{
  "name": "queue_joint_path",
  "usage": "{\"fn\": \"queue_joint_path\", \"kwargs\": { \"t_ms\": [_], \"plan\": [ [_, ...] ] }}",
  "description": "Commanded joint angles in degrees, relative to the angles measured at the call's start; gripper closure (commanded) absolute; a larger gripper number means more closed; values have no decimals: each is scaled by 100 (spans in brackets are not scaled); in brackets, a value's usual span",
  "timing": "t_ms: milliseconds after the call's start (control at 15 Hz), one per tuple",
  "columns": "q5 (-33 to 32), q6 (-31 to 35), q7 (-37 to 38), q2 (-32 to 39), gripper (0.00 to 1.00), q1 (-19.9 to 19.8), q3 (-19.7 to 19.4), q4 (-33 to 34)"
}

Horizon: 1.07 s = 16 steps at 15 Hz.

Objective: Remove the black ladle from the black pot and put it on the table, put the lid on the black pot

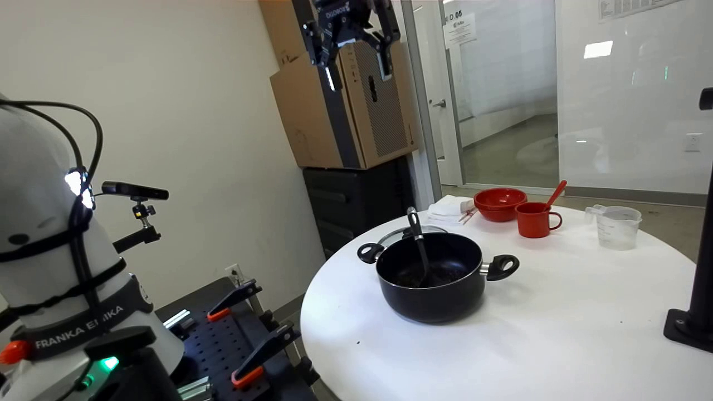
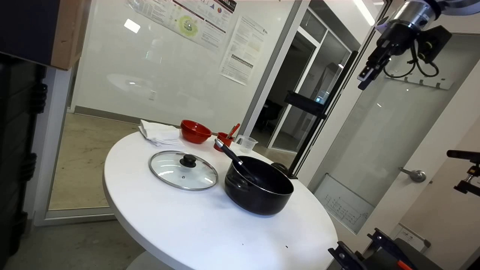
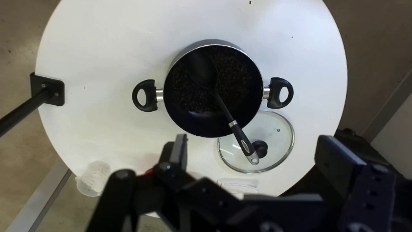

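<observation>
- Gripper (image 1: 359,73): jaws spread wide apart, up high, well above the table (image 1: 557,328). In the wrist view I see both fingers (image 3: 339,166) low in frame, with a broad gap between them.
- Black ladle (image 3: 222,104): in the black pot (image 1: 431,303). Bowl end down among small dark bits (image 3: 235,77), handle tilted up and out over the rim, on the lid side.
- Pot: upright on the white top, two black loop handles (image 3: 150,96) on opposite sides.
- Lid (image 2: 176,172): off the pot. Clear glass, metal rim, flat on the table just beside the pot, black knob (image 2: 188,160) up. From my wrist view the pot and ladle handle cover part of it.
- Rest of the table, left to right in an exterior view: white cloth (image 1: 445,207), stacked red bowls (image 1: 499,209), red mug (image 1: 532,221) with a red utensil handle (image 1: 556,194) poking out, clear measuring cup (image 1: 618,229).
- Black post (image 1: 704,289) on a flat base at the table edge.
</observation>
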Motion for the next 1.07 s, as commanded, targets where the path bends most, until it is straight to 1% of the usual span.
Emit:
{"fn": "queue_joint_path", "kwargs": {
  "t_ms": [0, 1000],
  "plan": [
    [81, -6, -62, 122, 0, -186, 199, 57],
    [80, -6, -62, 197, 0, -194, 208, 132]
  ]
}}
